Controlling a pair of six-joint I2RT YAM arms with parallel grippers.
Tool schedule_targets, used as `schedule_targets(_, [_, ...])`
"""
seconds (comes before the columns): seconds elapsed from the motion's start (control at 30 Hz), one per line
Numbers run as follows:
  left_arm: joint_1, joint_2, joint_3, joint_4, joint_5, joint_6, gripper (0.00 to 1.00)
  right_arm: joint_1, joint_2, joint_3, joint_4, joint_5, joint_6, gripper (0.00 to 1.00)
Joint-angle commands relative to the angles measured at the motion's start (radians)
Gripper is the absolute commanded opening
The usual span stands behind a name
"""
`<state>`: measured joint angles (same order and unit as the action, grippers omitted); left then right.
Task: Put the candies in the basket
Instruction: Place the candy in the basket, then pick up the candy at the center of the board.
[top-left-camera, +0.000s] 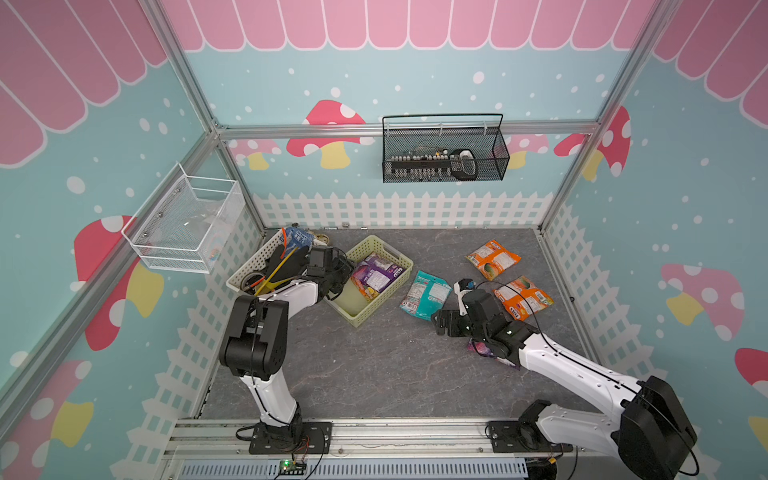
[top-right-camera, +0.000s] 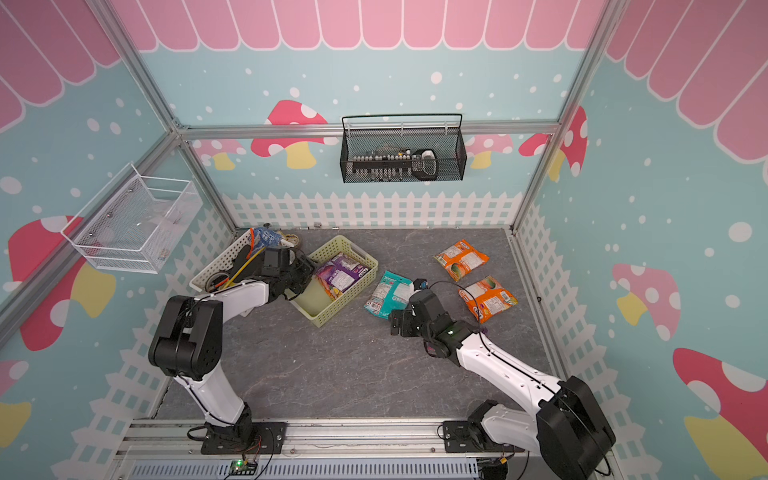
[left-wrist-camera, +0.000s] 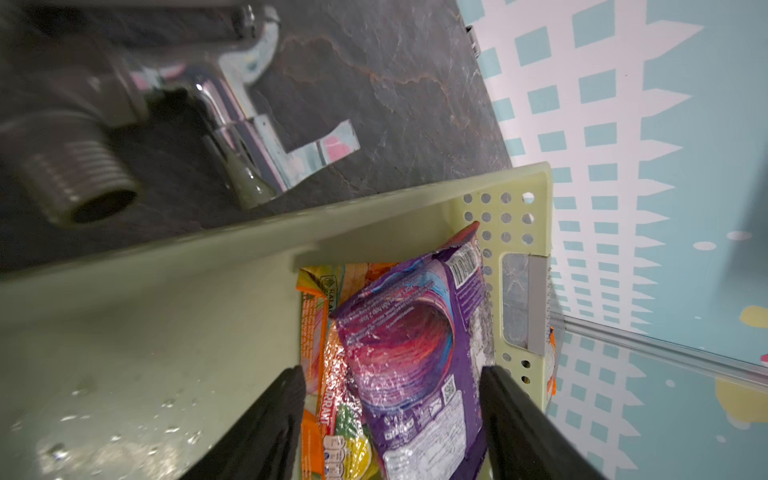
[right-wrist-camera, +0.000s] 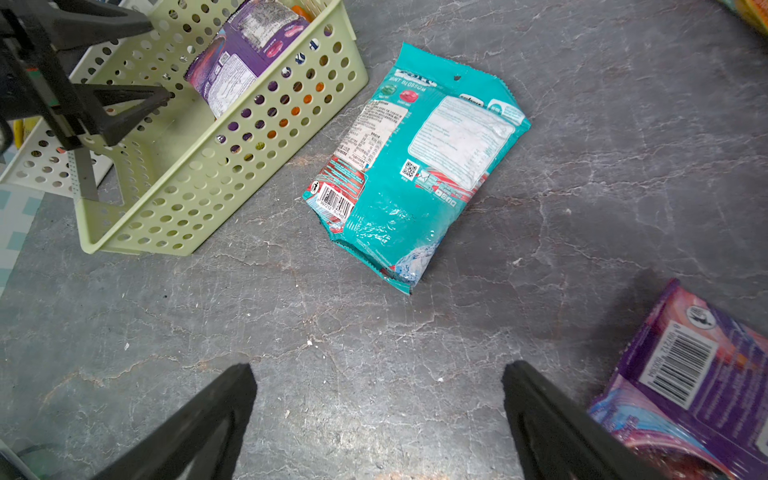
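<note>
Fingers (right-wrist-camera: 199, 424) of the right gripper (right-wrist-camera: 378, 415) stand wide apart over bare grey tabletop (right-wrist-camera: 332, 353), holding nothing. Just beside one finger lies a purple candy bag (right-wrist-camera: 690, 386), flat on the table. Farther ahead of the jaws lies the teal candy bag (right-wrist-camera: 415, 166), back side up, apart from the gripper and close to the pale green basket (right-wrist-camera: 174, 216). In a top view, two orange bags (top-left-camera: 492, 258) (top-left-camera: 523, 297) lie beyond this arm, well apart from the basket.

The left gripper (left-wrist-camera: 390, 419) hangs inside the basket (left-wrist-camera: 515, 216), its jaws spread with a gap on each side of a second purple bag (left-wrist-camera: 407, 353); the bag lies below them on an orange bag (left-wrist-camera: 320, 374), and I cannot tell whether either finger touches it. Beyond the basket wall, a chrome tap (left-wrist-camera: 232, 112) lies on the table.
</note>
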<state>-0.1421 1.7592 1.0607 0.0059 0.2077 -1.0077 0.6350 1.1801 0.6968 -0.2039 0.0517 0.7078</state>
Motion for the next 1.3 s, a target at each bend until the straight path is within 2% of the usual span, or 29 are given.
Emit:
schedule_targets(0.0, [0.006,-0.105,0.029,-0.079,-0.035,0.185,0.71,0.004,0.032,-0.001,0.029,0.017,0.060,0.99])
schedule_targets(0.07, [0.007,-0.150,0.014,-0.084,0.008,0.264,0.71,0.003,0.063,-0.002,0.052,0.008,0.083,0.98])
schedule_targets(0.17, [0.006,-0.217,-0.016,-0.088,0.115,0.366,0.70,0.003,0.114,-0.011,0.109,-0.003,0.120,0.92])
schedule_targets(0.33, [0.004,-0.293,-0.079,-0.117,0.250,0.474,0.66,-0.001,0.176,-0.056,0.274,-0.018,0.211,0.70])
schedule_targets(0.43, [0.005,-0.322,-0.106,-0.150,0.278,0.518,0.65,-0.025,0.233,-0.056,0.321,0.008,0.252,0.67])
schedule_targets(0.6, [0.004,-0.357,-0.138,-0.167,0.337,0.556,0.64,-0.094,0.303,-0.111,0.543,-0.096,0.314,0.63])
schedule_targets(0.73, [0.005,-0.375,-0.115,-0.216,0.351,0.596,0.64,-0.115,0.394,-0.067,0.568,-0.135,0.333,0.61])
schedule_targets(0.93, [0.014,-0.404,-0.109,-0.261,0.307,0.669,0.65,-0.131,0.472,-0.086,0.672,-0.149,0.383,0.60])
schedule_targets(1.03, [0.030,-0.399,-0.110,-0.259,0.331,0.667,0.65,-0.136,0.513,-0.092,0.730,-0.173,0.390,0.57])
schedule_targets(1.17, [0.033,-0.394,-0.107,-0.261,0.338,0.668,0.64,-0.135,0.544,-0.117,0.816,-0.196,0.409,0.46])
schedule_targets(1.27, [0.032,-0.393,-0.110,-0.258,0.343,0.663,0.63,-0.136,0.523,-0.132,0.841,-0.186,0.398,0.30])
